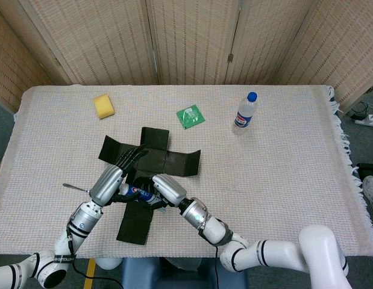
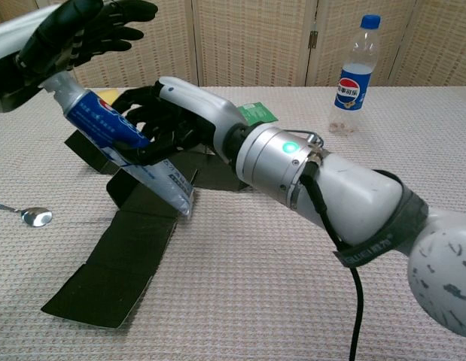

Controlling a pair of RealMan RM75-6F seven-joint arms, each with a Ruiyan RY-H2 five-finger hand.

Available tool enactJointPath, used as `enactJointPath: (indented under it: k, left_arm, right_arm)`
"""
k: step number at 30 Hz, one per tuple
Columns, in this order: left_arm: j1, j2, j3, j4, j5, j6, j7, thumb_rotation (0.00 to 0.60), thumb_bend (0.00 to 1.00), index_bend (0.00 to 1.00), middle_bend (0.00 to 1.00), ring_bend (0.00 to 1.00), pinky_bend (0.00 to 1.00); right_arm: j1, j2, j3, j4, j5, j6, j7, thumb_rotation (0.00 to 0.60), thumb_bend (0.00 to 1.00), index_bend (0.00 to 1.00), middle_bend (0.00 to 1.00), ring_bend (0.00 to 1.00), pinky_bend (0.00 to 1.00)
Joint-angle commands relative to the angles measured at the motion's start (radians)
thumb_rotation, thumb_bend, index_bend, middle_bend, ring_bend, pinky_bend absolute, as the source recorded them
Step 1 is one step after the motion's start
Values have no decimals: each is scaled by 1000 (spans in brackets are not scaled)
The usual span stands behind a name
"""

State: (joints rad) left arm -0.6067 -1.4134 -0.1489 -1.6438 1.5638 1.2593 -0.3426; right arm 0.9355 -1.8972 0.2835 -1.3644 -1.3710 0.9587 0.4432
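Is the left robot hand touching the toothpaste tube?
Touching: in the chest view the left robot hand sits on the cap end of the toothpaste tube.

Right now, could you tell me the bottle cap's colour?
Blue bottle cap, clearest in chest view.

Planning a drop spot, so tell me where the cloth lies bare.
Bare: the stretch right of the flattened black box below the bottle, and the far-left edge near the sponge. Crowded: over the box, both hands meet at the toothpaste tube.

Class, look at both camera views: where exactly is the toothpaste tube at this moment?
The toothpaste tube is held by the right hand above the flattened black box, near the table's front left, its cap end meeting the left hand.
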Motion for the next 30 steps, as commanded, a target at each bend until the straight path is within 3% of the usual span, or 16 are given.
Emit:
enactJointPath:
  k: [1, 17, 25, 30]
  left_arm:
    - [-3, -27, 3, 27, 14, 13, 50, 40, 144, 0, 17, 0, 0]
    - [-11, -53, -2, 25, -8, 2, 92, 30, 135, 0, 0, 0, 0]
    - [1, 6, -19, -30, -7, 23, -34, 30, 135, 0, 0, 0, 0]
    - [11, 58, -19, -35, -19, 18, -28, 30, 136, 0, 0, 0, 0]
  right_arm:
    - [-2, -13, 7, 2, 10, 5, -6, 600, 1000, 671, 614, 668, 606]
    - [-10, -35, 23, 3, 20, 7, -1, 600, 1000, 682, 622, 669, 606]
    - [-51, 13, -15, -13, -16, 36, 6, 600, 1000, 682, 622, 668, 606]
    - [-77, 107, -64, -48, -36, 22, -89, 600, 1000, 682, 622, 671, 606]
